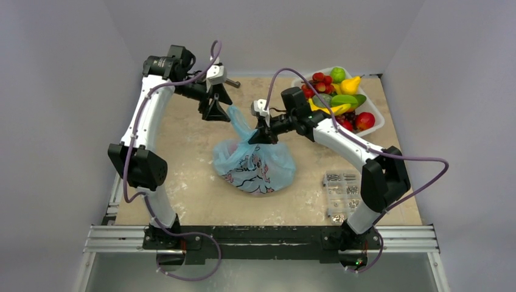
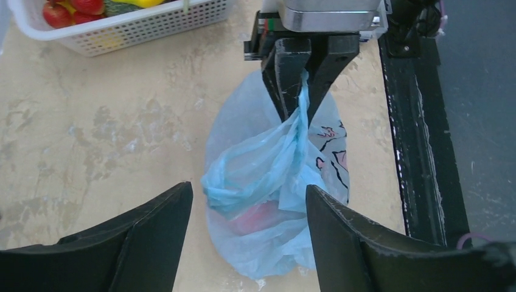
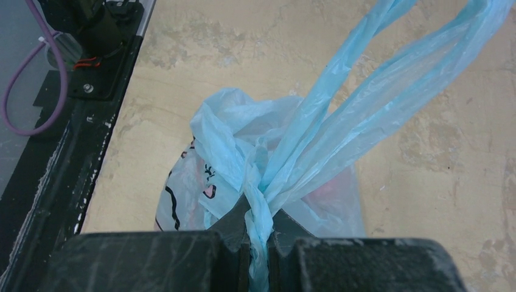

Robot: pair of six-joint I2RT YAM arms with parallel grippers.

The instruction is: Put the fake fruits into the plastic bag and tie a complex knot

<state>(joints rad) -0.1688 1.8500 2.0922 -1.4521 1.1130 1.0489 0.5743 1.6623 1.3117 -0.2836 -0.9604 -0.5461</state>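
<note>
1. The right gripper (image 3: 258, 222) lies closest to its own wrist camera. Its dark, matt fingers are pressed together on a twisted strand of the plastic bag (image 3: 213, 146), pinching it just above the gathered neck.
2. The left gripper (image 2: 248, 190) has its fingers spread wide and grips nothing. A handle loop (image 2: 243, 173) of the bag rises towards the gap between them; I see no contact.
3. The bag sits near the middle of the worktop (image 1: 182, 182), a beige, mottled, stone-like surface. The bag is plump at the base and drawn narrow at the top.
4. Its film is thin, crinkly, pale blue and half see-through, with a white patch printed in pink and dark lines. A reddish blur shows through it, so at least one fruit seems to be inside.
5. Many fake fruits (image 1: 338, 97) lie in a white perforated basket (image 1: 377, 118) at the far right corner. They are glossy and hard-looking: red and green rounds and curved yellow pieces.
6. A clear box of screws (image 1: 341, 191) stands towards the near right corner, well apart from the bag.
7. Judging by the gathered handles, the tying step is in hand; no finished knot shows.
8. The next move likely calls for the left fingers to close on the free loop and draw it around the pinched strand. The film looks slippery and weak, so a firm pinch and a gentle pull would suit; a hard tug could tear it or tip the bag.
</note>
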